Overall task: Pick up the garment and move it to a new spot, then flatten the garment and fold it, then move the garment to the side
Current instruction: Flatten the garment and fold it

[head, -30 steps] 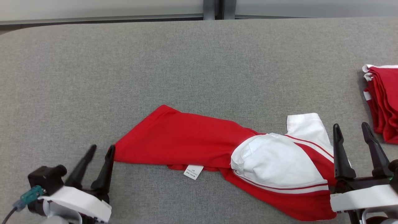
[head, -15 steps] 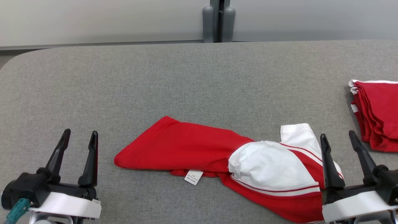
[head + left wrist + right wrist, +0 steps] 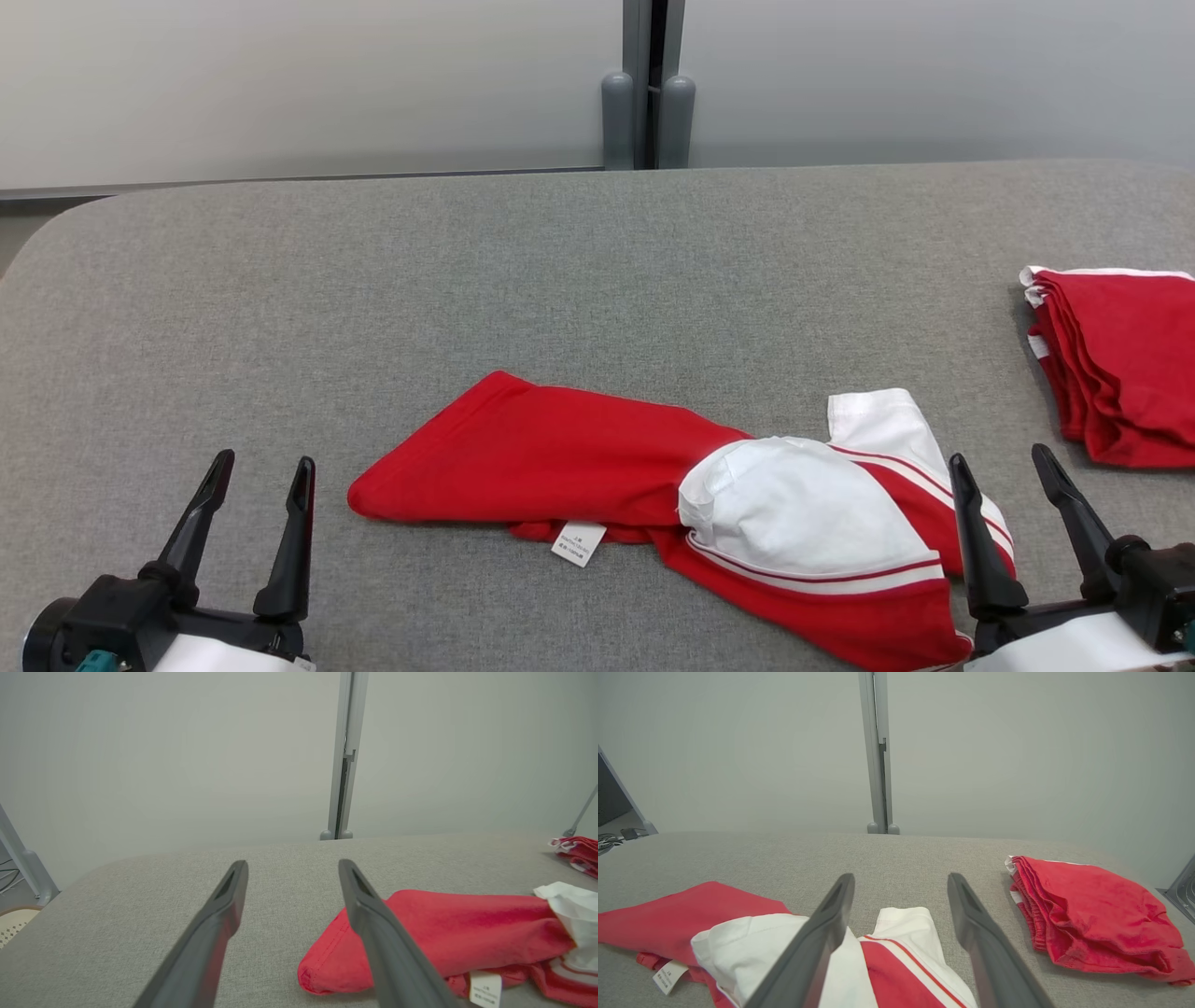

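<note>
Garment (image 3: pixel 560 448) between grippers: left gripper (image 3: pixel 265 457) wide, near its left end; right gripper (image 3: pixel 996 453) wide, at its right end.

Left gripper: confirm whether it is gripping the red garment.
No, the left gripper stands open above the table, apart from the garment, with nothing between its fingers.

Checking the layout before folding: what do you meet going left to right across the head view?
From the left: left gripper → red and white garment → stack of folded red clothes.
</note>
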Robot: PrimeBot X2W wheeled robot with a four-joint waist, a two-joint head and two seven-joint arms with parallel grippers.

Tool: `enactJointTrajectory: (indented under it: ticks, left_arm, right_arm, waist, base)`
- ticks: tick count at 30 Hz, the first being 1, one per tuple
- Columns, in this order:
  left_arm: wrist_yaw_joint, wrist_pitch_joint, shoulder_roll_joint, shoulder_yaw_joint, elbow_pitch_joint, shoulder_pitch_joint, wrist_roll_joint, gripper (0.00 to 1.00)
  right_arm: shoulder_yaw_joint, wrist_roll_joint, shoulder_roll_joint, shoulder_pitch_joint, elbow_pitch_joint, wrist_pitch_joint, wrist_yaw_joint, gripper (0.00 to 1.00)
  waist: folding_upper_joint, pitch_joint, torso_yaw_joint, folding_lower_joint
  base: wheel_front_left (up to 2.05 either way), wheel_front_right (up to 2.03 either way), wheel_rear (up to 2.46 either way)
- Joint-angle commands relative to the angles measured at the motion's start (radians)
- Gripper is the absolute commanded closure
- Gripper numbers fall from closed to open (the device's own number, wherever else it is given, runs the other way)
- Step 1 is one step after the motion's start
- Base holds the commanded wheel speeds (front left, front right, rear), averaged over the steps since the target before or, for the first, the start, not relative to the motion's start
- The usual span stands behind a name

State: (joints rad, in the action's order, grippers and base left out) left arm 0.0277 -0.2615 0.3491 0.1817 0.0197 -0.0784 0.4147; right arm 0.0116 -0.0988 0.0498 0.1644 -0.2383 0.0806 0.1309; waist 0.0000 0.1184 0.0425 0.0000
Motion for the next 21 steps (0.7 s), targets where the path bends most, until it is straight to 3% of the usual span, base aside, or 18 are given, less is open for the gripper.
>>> enactJointTrajectory:
  ticks: [1,21]
  left_arm:
    - [0.005,-0.004,0.001,-0.003,0.004,-0.009,-0.004,0.0]
    - [-0.002,0.001,0.004,0.016,0.018,0.018,0.001,0.0]
  right_arm:
    - [-0.001,-0.005,0.002,0.005,-0.003,0.002,0.0,0.0]
    - [-0.004,-0.013,0.002,-0.015,-0.002,0.017,0.0,0.0]
  waist:
    - [0.0,0.001,0.0,0.0]
    - [0.0,0.015,0.013,0.0]
  base:
    - [0.0,0.0,0.0]
    - [0.0,0.0,0.0]
